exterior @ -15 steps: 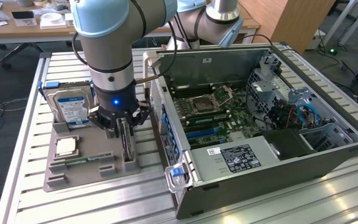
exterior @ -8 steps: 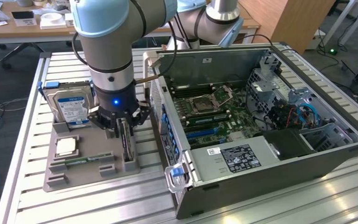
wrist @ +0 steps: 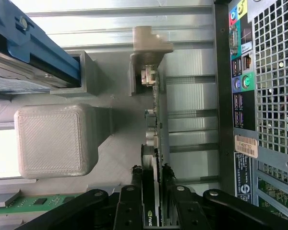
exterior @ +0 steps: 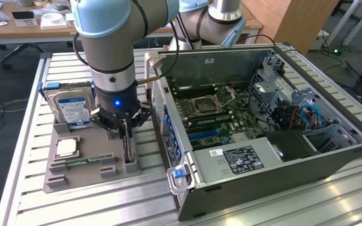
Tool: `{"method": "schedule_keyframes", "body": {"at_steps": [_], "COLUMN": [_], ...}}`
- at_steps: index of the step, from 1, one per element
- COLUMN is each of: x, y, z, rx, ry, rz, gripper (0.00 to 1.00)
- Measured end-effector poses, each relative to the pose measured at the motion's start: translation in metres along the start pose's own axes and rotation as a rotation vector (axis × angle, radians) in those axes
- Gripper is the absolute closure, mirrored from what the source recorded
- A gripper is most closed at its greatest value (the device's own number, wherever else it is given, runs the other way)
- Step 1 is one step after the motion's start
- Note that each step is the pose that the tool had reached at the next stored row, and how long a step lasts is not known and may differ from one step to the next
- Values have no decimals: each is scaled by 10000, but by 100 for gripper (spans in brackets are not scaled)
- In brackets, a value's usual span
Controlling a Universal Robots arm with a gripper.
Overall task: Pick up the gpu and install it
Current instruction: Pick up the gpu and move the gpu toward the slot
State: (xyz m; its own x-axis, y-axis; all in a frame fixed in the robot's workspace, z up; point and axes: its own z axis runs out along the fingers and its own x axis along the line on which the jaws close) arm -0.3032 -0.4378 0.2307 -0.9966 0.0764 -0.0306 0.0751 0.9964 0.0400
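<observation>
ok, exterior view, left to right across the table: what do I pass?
hard drive → gpu standing on edge in the grey holder → motherboard inside the open PC case → blue cables

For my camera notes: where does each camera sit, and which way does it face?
Exterior view: above the table, looking down on the grey tray and open computer case; shows the arm and gripper.
Wrist view: on the wrist, looking down at the gpu; shows the gripper's fingers against both its faces.
Both show the gpu, tray, hard drive and case.
</observation>
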Motion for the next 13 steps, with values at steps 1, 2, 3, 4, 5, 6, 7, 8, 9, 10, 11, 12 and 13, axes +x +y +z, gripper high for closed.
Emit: {"method": "schedule_keyframes", "body": {"at_steps": [1, 2, 3, 4, 5, 6, 7, 8, 9, 10, 11, 12, 13], "x": [0, 0, 0, 0, 0, 0, 0, 0, 0, 0, 0, 0, 0], "y": [0, 0, 0, 0, 0, 0, 0, 0, 0, 0, 0, 0, 0], "z": [0, 0, 0, 0, 0, 0, 0, 0, 0, 0, 0, 0, 0], "rx": [1, 0, 1, 1, 0, 1, 0, 0, 0, 0, 0, 0, -1], "ry": [0, 0, 0, -1, -1, -1, -1, -1, -1, -1, -1, -1, 1], "rz": [1, 1, 1, 0, 1, 1, 1, 1, 0, 1, 1, -5, -52], "gripper": [73, 74, 74, 74, 74, 74, 74, 74, 74, 74, 74, 74, 74]}}
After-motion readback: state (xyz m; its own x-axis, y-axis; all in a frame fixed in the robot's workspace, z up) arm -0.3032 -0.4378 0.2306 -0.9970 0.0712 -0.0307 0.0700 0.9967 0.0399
